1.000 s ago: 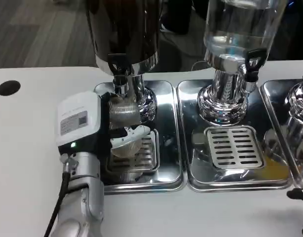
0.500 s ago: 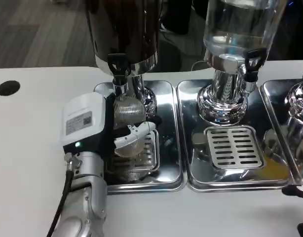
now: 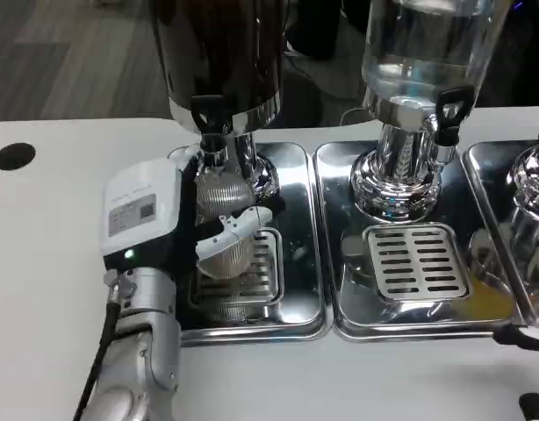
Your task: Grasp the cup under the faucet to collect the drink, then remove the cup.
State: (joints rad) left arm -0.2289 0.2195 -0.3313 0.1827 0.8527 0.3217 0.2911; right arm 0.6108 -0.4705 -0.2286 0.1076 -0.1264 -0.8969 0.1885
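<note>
1. The fingers (image 3: 243,224) of the left hand (image 3: 164,219) are wrapped around the ribbed clear cup (image 3: 219,219), one white finger crossing its front wall; the hand is opening to let go of the cup

2. The cup stands upright over the left drip grate (image 3: 262,272), directly below the black-handled faucet (image 3: 210,123) of the dark dispenser (image 3: 219,53)

3. Compared with half a second ago, the hand sits slightly further left and a touch higher, while the cup stays on the grate under the spout; a second ago the cup sat about as high and the finger lay across its bottom part. I read this as the hand letting go of the cup, set under the spout for filling

4. For the task, this suggests the grasp is done and collecting is the step in hand. Whether liquid is running or in the cup cannot be told from here

5. The left forearm (image 3: 133,368) rises from the lower edge of the view, the white back of the hand faces left and up, and the fingers reach rightward around the cup

6. Only dark fingertips of the right hand (image 3: 524,373) peek in at the lower right corner, near the middle tray (image 3: 410,326); how its fingers lie cannot be told
</note>
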